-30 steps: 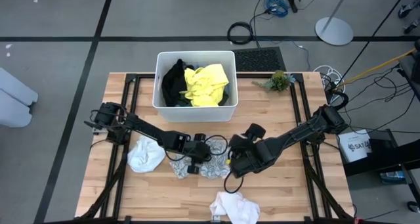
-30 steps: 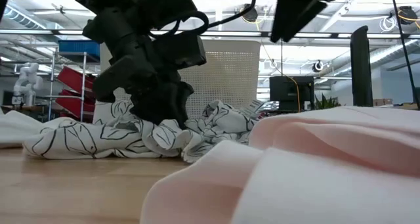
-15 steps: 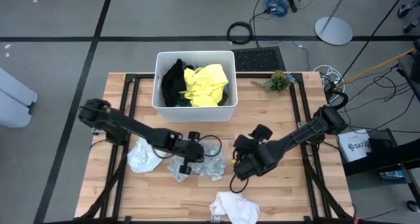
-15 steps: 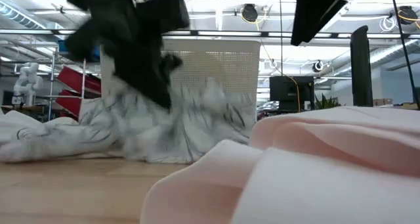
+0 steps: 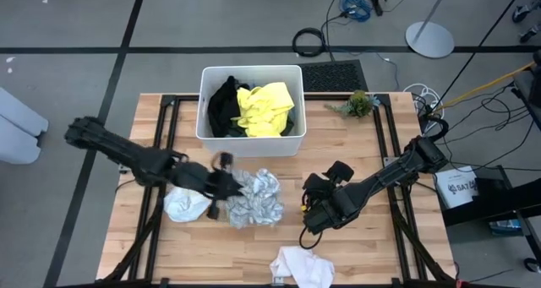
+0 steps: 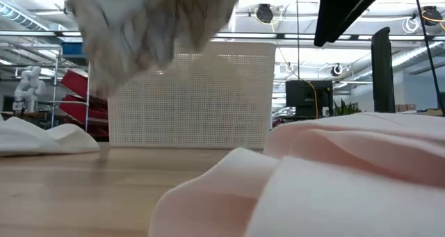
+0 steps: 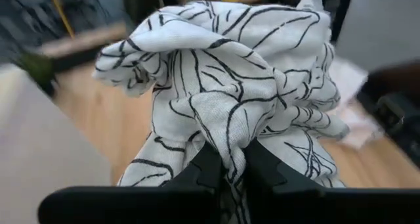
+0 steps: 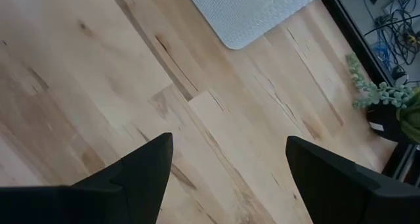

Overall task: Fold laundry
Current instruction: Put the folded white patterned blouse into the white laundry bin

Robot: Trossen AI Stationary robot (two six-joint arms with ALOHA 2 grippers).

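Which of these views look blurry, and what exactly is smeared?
Low view: the patterned cloth is a motion smear and the near pink-white cloth is out of focus. High view: the left hand is smeared. Left wrist view: background blurred, cloth sharp.

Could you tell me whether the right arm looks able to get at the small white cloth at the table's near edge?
Probably yes: the right gripper is open and holds nothing, and only bare table lies between it and the white cloth.
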